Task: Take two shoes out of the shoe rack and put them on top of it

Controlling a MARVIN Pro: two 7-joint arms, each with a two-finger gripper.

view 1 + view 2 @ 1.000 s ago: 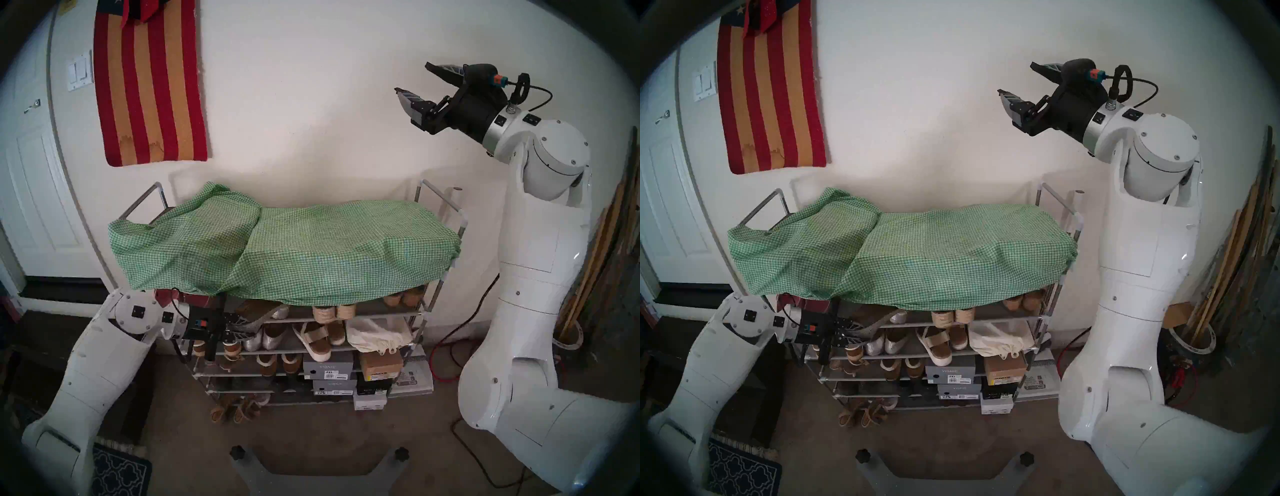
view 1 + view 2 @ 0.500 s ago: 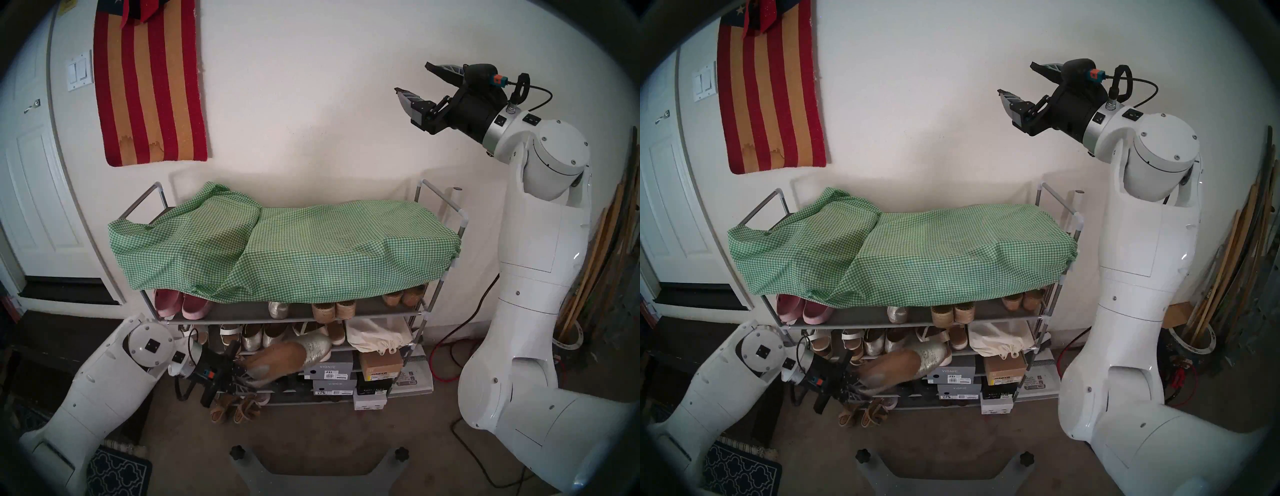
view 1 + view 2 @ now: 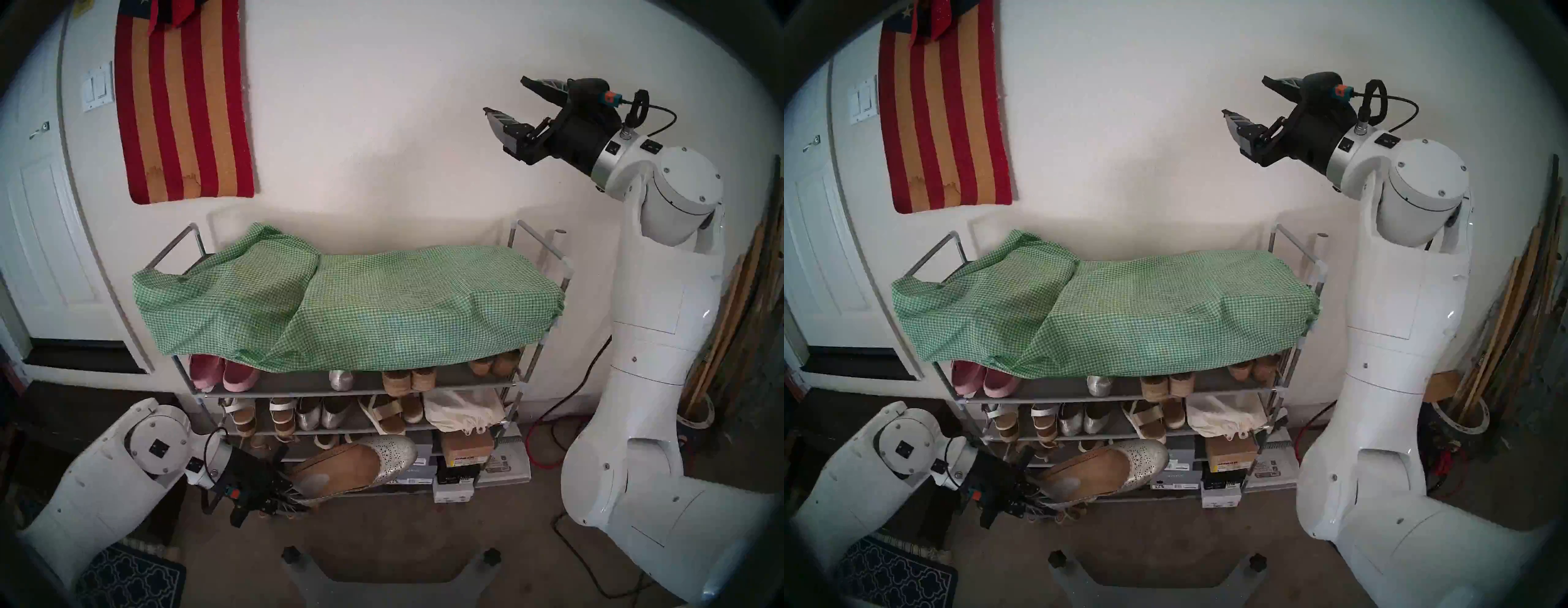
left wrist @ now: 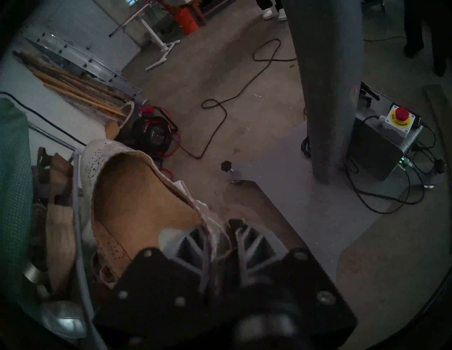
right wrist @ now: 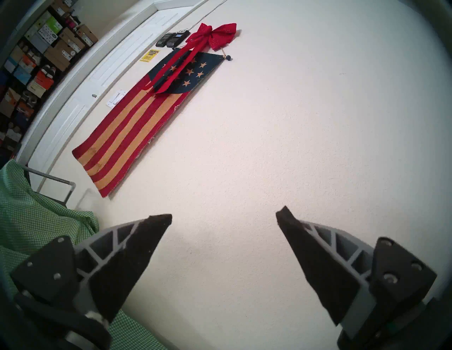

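Head view: left pincer (image 3: 292,494) clamped on perforated shoe (image 3: 360,465), right pincer (image 3: 507,99) apart, "VIONIC" unreadable.

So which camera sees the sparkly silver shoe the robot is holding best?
The head stereo left view: the whole silver shoe shows, heel pinched by the left gripper. Head stereo right nearly matches. The left wrist view is dark and close. The right wrist view misses it.

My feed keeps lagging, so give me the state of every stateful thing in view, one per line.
left gripper: shut on the perforated silver flat's heel
perforated silver flat: out of the rack, held in the air, insole up
right gripper: open, empty, raised near the wall
shoe rack: no shoes on top yet
green checked cloth: draped over the rack's top
door: closed
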